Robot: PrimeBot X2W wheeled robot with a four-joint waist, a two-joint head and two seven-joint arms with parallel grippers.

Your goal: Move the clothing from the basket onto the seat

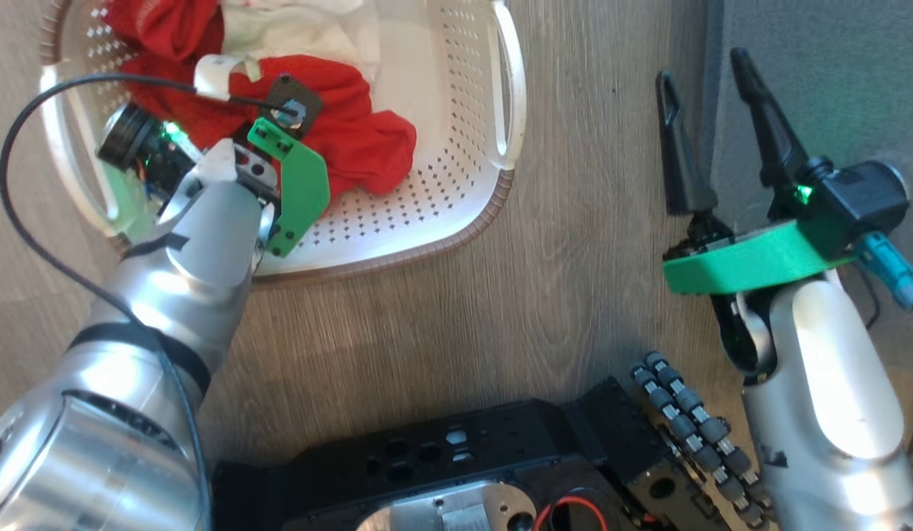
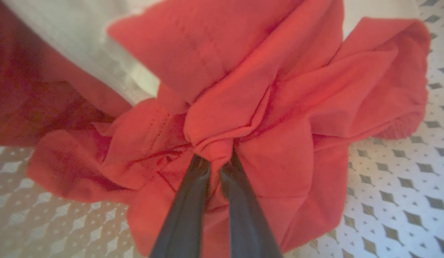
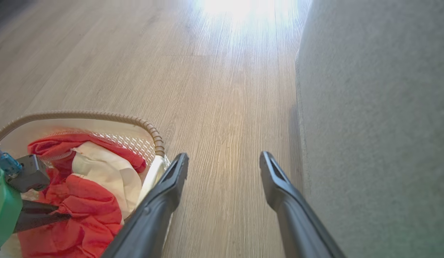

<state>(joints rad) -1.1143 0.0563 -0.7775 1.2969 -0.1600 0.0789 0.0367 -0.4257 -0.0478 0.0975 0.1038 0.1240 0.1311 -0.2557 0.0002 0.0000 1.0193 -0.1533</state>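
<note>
1. While it lies bunched in the basket [image 1: 456,214], the plain red garment [image 2: 243,89] is pinched at a gathered fold by the closed left gripper [image 2: 216,161] (a hold suited to lifting, I judge).
2. The red-and-white garment [image 1: 279,29] lies at its twelve o'clock, also in the basket.
3. The right gripper [image 1: 701,66] hangs spread and empty at three o'clock, beside the seat [image 1: 832,74].

**A living room at home**

A cream laundry basket [image 1: 456,184] stands on a pale wood-plank floor [image 1: 589,221], with red and white clothes [image 1: 353,140] heaped inside it. Just right of the basket rises a grey fabric sofa [image 1: 832,74]. Laundry, upholstery and plank flooring all suggest a household.
</note>
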